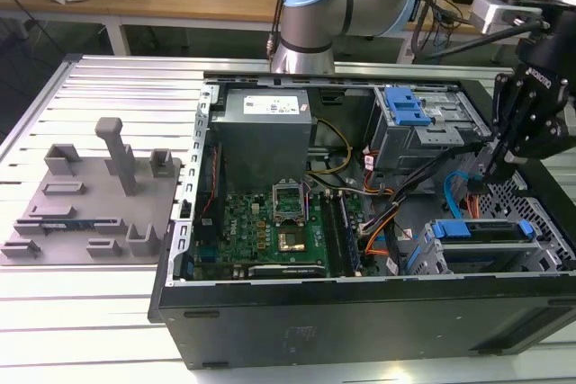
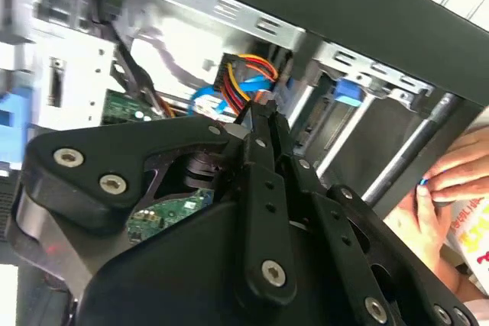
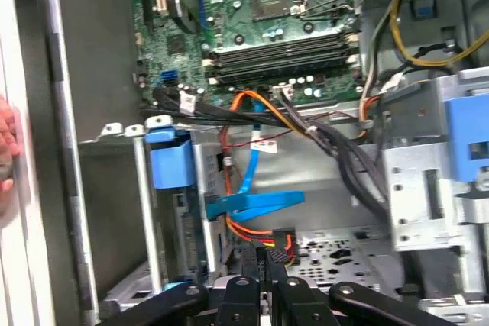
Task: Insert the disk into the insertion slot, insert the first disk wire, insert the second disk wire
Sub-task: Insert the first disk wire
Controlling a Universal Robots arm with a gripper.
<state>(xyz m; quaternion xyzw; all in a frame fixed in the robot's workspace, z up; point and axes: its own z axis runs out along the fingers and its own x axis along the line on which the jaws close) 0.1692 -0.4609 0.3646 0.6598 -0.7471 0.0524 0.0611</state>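
Already the disk (image 1: 481, 229) sits in the insertion slot (image 1: 425, 260), at about four o'clock of the open computer case (image 1: 315, 321) in the exterior view — blue carrier edge uppermost. The gripper (image 1: 489, 175) hangs right at twelve o'clock from it. In the first wrist view its fingers (image 3: 254, 265) are clenched on a black power connector (image 3: 280, 239) trailing red, orange and yellow wires; a blue data cable (image 3: 256, 204) lies just beside.
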